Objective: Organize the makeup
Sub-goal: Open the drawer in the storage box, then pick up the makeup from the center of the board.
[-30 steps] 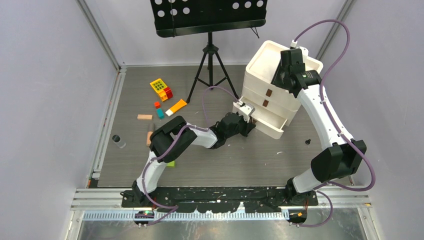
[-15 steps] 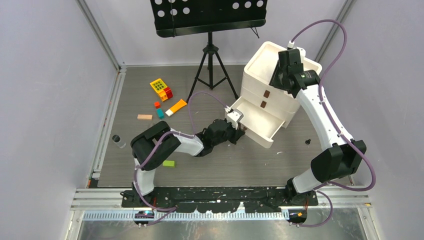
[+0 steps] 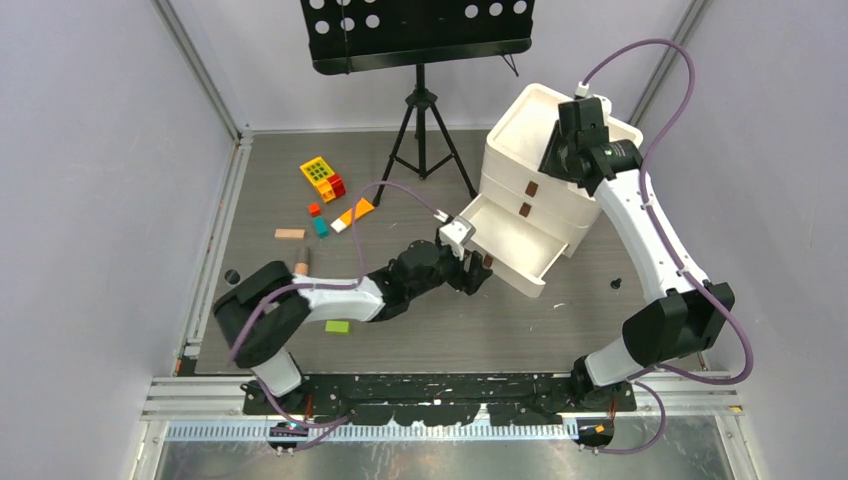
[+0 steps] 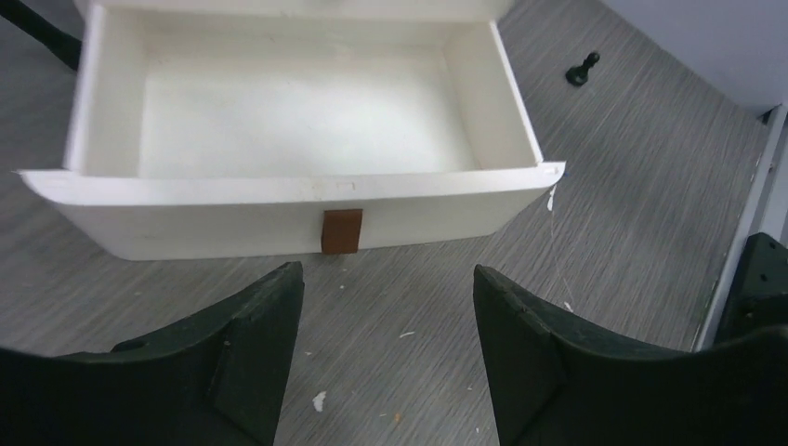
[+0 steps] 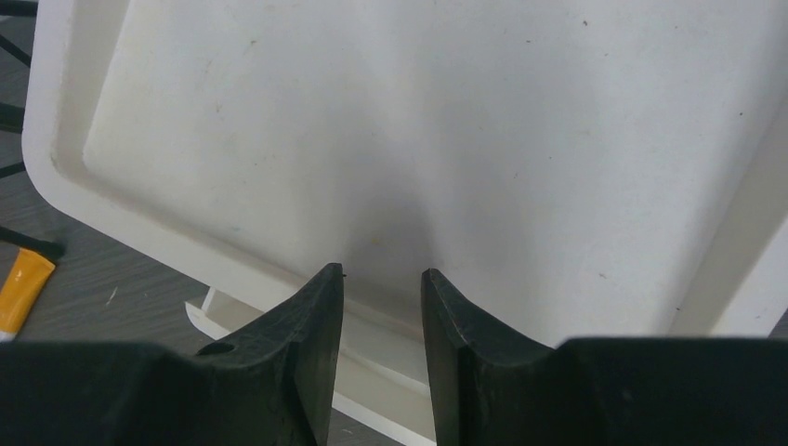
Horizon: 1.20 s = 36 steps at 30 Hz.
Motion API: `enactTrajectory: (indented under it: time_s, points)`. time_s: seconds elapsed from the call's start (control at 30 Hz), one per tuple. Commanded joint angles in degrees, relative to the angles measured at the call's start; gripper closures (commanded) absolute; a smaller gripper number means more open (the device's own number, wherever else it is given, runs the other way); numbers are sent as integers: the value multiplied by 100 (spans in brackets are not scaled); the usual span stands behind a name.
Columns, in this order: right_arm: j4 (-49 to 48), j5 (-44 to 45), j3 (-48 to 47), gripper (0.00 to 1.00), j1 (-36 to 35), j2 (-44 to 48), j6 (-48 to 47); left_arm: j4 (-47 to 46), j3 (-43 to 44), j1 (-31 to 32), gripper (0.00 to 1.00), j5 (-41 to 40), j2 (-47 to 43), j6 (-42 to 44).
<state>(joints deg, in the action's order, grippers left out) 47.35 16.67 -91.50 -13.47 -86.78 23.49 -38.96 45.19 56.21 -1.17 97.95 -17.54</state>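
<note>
Left jaws are being held wide, right jaws narrow; the tan tube (image 3: 353, 213) is being seen to the left of the left jaws, well apart.

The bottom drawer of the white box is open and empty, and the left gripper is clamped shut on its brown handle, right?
Not quite. The left wrist view shows the left gripper open and short of the brown handle, not touching it. The rest holds: the bottom drawer of the white box is open and empty.
</note>
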Motion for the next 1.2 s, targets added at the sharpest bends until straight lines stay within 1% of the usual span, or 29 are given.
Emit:
enactTrajectory:
  time_s: [0.0,0.1,0.17,0.23,0.3,0.4,0.47,0.57,0.67,0.8,0.9,1.0,1.03,1.17]
  points:
    - [484,-277,6,58,9,291,-4,764,-138,4,30,-569,-1276,434]
    - [204,-340,-94,58,4,578,-60,1581,-195,-109,24,-1128,-1975,747]
    - [27,-406,-41,58,-1,786,-101,2110,-261,-409,23,-1184,-2326,763]
    - [-70,-469,61,58,-5,1010,-121,2374,-397,-841,23,-1084,-2636,744]
    - [-90,-545,163,58,3,1160,-126,2479,-568,-1310,25,-1082,-2873,781]
    - [-63,-627,302,58,-5,1310,-142,2673,-662,-1995,26,-1303,-2948,1135]
    - [-75,-666,398,58,-5,1398,-137,2886,-563,-2437,25,-1255,-2832,1262]
    - [-45,-713,481,58,-6,1466,-170,2970,-388,-3112,22,-492,-2433,1564]
    - [-36,-766,509,58,-23,1499,-175,3032,-33,-3640,20,-299,-1907,1611]
    - [-90,-809,563,58,-57,1600,-156,3055,487,-4297,20,659,-1093,1602]
    - [-102,-853,575,58,-77,1641,-145,3284,929,-4565,20,1188,-580,1639]
    - [-88,-839,594,58,-100,1684,-155,3434,1284,-4709,20,1441,-262,1727]
    - [-84,-814,605,58,-100,1706,-154,3510,1395,-4731,19,1502,-165,1871]
    - [-94,-753,633,58,-101,1776,-171,4100,1917,-4923,19,1979,337,1932]
